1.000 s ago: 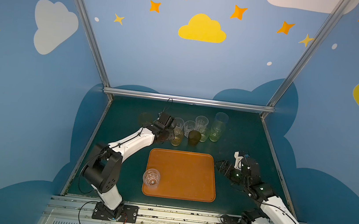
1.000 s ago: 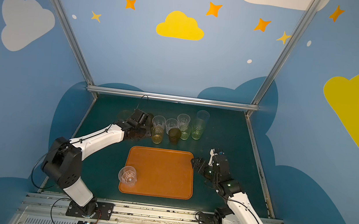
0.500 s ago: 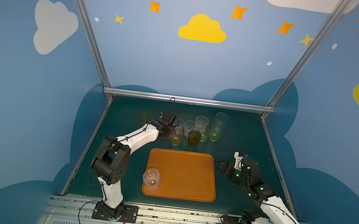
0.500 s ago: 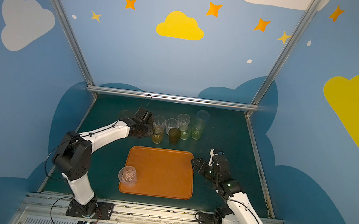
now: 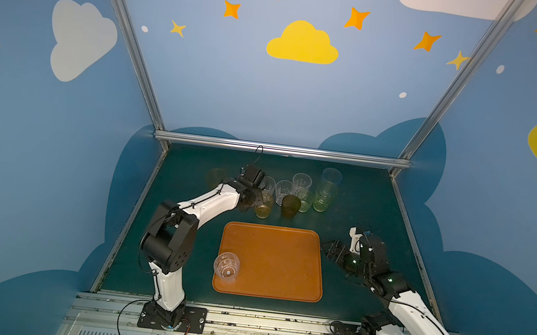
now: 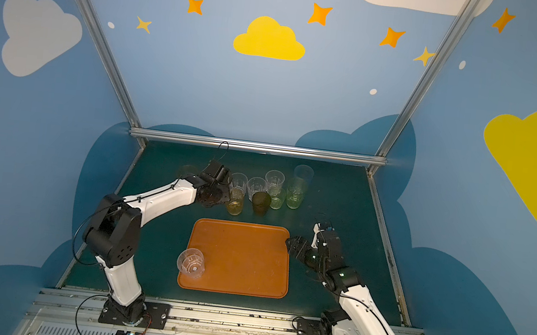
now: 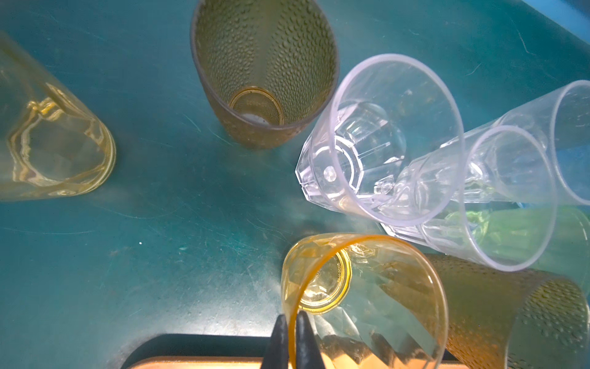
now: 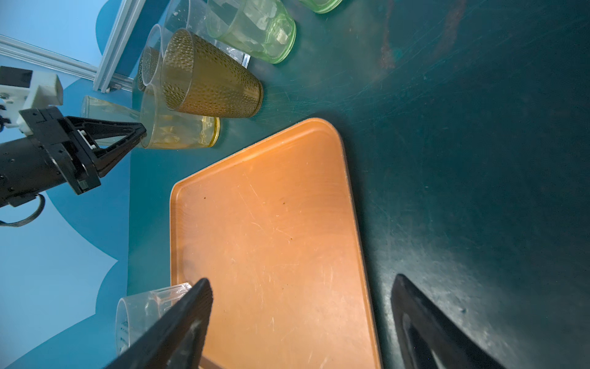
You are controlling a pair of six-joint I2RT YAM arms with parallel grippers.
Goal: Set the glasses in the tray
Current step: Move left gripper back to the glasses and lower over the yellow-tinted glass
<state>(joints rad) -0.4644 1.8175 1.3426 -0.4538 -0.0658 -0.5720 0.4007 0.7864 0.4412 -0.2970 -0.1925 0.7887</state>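
– Table [image 5: 359,199] first, dark green, and in the middle of it the orange tray [image 5: 283,263]. Where are the arms?

– The left arm [image 5: 208,202] stretches past the tray's far left corner. The right arm [image 5: 415,312] comes in from the tray's right side.

– And the glasses?

– Most are bunched on the table just beyond the tray's far edge. The tallest, a greyish-clear one [image 5: 330,179] and a green one [image 5: 324,200], stand beyond the far right corner. A dark brown dimpled glass [image 5: 290,207] sits closest to the middle of that edge, with clear faceted ones [image 5: 284,190] behind it. A lone amber one [image 5: 216,177] stands apart, beyond the far left corner.

– Anything in the tray?

– One clear tumbler [image 5: 227,267], upright in the near left corner.

– What is the left gripper doing?

– The left gripper [image 7: 290,319] is pinched tight on the rim of an amber tumbler [image 7: 367,303], with one finger inside the wall and one outside. That tumbler is just beyond the tray's far edge, right beside the brown glass. I cannot tell whether its base is off the table.

– The right one?

– The right gripper [image 8: 301,278] hangs at the tray's right edge near the far corner, spread wide with nothing between its fingers.
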